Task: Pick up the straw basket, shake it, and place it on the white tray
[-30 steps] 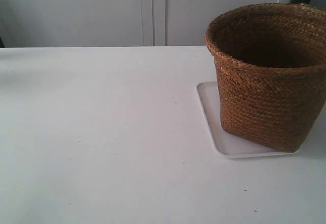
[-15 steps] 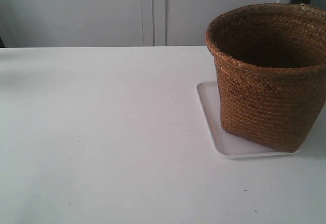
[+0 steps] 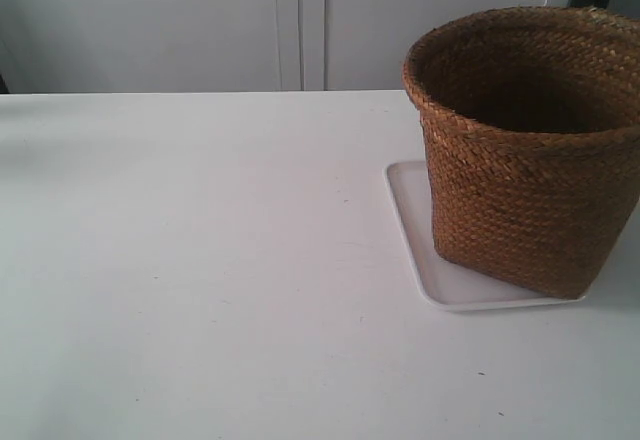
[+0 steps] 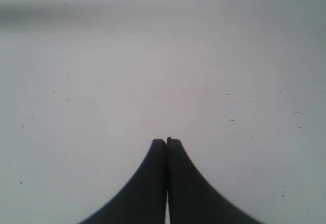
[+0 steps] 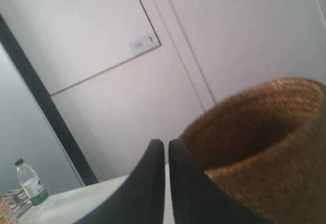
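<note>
Your table (image 3: pixel 200 260) carries the straw basket (image 3: pixel 525 160), standing on the white tray (image 3: pixel 405 210) and unmoved over the last second, so the placement looks finished. Your left end effector (image 4: pixel 166 141) and right end effector (image 5: pixel 166 142) are pressed together, empty.

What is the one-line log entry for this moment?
basket: upright on tray | left gripper: jaws shut, empty, over table | right gripper: jaws shut, empty, beside basket | state: basket set down

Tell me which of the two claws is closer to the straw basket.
The right claw: the straw basket looms right by its shut tips. The left claw faces only bare white table.
</note>
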`<action>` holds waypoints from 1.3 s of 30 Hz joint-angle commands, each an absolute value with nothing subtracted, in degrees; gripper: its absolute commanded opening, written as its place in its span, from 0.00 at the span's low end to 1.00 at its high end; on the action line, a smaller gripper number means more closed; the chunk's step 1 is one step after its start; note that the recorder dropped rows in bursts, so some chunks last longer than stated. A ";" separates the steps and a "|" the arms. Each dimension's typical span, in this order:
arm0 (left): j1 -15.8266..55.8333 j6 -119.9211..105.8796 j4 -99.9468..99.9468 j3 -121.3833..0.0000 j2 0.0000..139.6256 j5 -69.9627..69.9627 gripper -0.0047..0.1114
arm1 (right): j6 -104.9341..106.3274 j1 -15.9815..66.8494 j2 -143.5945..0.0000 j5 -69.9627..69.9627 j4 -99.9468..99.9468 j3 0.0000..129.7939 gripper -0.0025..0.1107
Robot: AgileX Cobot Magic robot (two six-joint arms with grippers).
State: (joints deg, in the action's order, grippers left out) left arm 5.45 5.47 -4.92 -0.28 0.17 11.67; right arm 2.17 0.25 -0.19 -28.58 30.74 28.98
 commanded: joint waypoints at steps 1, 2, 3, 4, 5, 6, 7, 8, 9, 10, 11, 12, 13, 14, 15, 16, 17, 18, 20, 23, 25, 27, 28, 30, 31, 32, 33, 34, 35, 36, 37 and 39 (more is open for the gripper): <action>5.30 5.80 -5.01 0.00 0.00 12.02 0.04 | 34.87 -0.03 0.00 -17.30 57.73 19.24 0.06; 5.30 5.80 -5.01 0.00 0.00 12.02 0.04 | 44.44 -0.03 0.00 -17.31 64.50 16.89 0.06; 5.30 5.80 -5.01 0.00 0.00 12.02 0.04 | 52.15 0.00 0.00 -17.70 69.92 15.14 0.06; 5.30 5.80 -5.01 0.00 0.00 12.02 0.04 | 63.94 0.00 0.00 -18.93 77.89 12.62 0.06; 5.30 5.80 -5.01 0.00 0.00 12.02 0.04 | 71.38 0.00 0.00 -20.09 83.01 11.07 0.06; 5.30 5.80 -5.01 0.00 0.00 12.02 0.04 | 79.71 0.00 0.00 -21.80 88.97 9.28 0.06; 5.30 5.80 -5.01 0.00 0.00 12.02 0.04 | 86.36 0.00 0.00 -23.16 94.26 7.60 0.06; 5.30 5.80 -5.01 0.00 0.00 12.02 0.04 | 90.06 0.00 0.00 -23.74 97.97 6.34 0.06; 5.30 5.80 -5.01 0.00 0.00 12.02 0.04 | 92.81 0.00 0.00 -24.12 99.95 4.87 0.06; 5.30 5.80 -5.01 0.00 0.00 12.02 0.04 | 93.03 -0.03 0.00 -24.12 99.95 3.62 0.06; 5.30 5.80 -5.01 0.00 0.00 12.02 0.04 | 92.52 -0.03 0.00 -24.12 99.95 2.55 0.06; 5.30 5.80 -5.01 0.00 0.00 12.02 0.04 | 92.40 -0.03 0.00 -24.01 99.95 1.52 0.06; 5.30 5.80 -5.01 0.00 0.00 12.02 0.04 | 92.31 -0.03 0.00 -24.01 99.95 0.57 0.06; 5.30 5.80 -5.01 0.00 0.00 12.02 0.04 | 92.17 -0.03 0.00 -24.14 99.95 0.00 0.06; 5.30 5.80 -5.01 0.00 0.00 12.02 0.04 | 91.88 -0.03 0.00 -24.42 99.95 0.00 0.06; 5.30 5.80 -5.01 0.00 0.00 12.02 0.04 | 91.77 -0.03 0.00 -24.91 99.95 0.00 0.06; 5.30 5.80 -5.01 0.00 0.00 12.02 0.04 | 91.60 0.00 0.00 -25.31 99.95 0.00 0.06; 5.30 5.80 -5.01 0.00 0.00 12.02 0.04 | 91.49 0.00 0.00 -26.06 99.95 0.00 0.06; 5.30 5.80 -5.01 0.00 0.00 12.02 0.04 | 91.61 0.00 0.00 -27.00 99.95 0.00 0.06; 5.30 5.80 -5.01 0.00 0.00 12.02 0.04 | 91.20 0.00 0.00 -26.73 99.95 1.68 0.06; 5.30 5.80 -5.01 0.00 0.00 12.02 0.04 | 91.05 0.00 0.00 -26.73 99.95 2.65 0.06; 5.30 5.80 -5.01 0.00 0.00 12.02 0.04 | 91.29 0.00 0.00 -26.73 99.95 3.29 0.06; 5.30 5.80 -5.01 0.00 0.00 12.02 0.04 | 91.29 0.00 0.00 -26.08 99.95 3.75 0.06; 5.30 5.80 -5.01 0.00 0.00 12.02 0.04 | 88.78 0.00 0.00 -22.81 95.84 4.03 0.06; 5.30 5.80 -5.01 0.00 0.00 12.02 0.04 | 82.30 0.00 0.00 -21.57 89.12 4.29 0.06; 5.30 5.80 -5.01 0.00 0.00 12.02 0.04 | 73.70 -0.03 0.00 -20.44 80.38 4.58 0.06; 5.30 5.80 -5.01 0.00 0.00 12.02 0.04 | 62.56 0.00 0.00 -20.07 71.64 5.10 0.06; 5.30 5.80 -5.01 0.00 0.00 12.02 0.04 | 48.78 0.00 0.00 -19.92 59.23 5.64 0.06; 5.30 5.80 -5.01 0.00 0.00 12.02 0.04 | 33.62 0.00 0.00 -19.49 47.09 6.03 0.06; 5.30 5.80 -5.01 0.00 0.00 12.02 0.04 | 22.03 0.00 0.00 -19.01 38.57 6.16 0.06; 5.30 5.80 -5.01 0.00 0.00 12.02 0.04 | 9.37 0.00 0.00 -18.46 29.48 6.41 0.06; 5.30 5.80 -5.01 0.00 0.00 12.02 0.04 | -4.85 0.00 0.00 -18.77 18.16 6.75 0.06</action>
State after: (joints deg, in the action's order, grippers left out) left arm 5.45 5.47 -4.92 -0.28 0.17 11.78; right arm 20.45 0.25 -0.29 -19.06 36.85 5.82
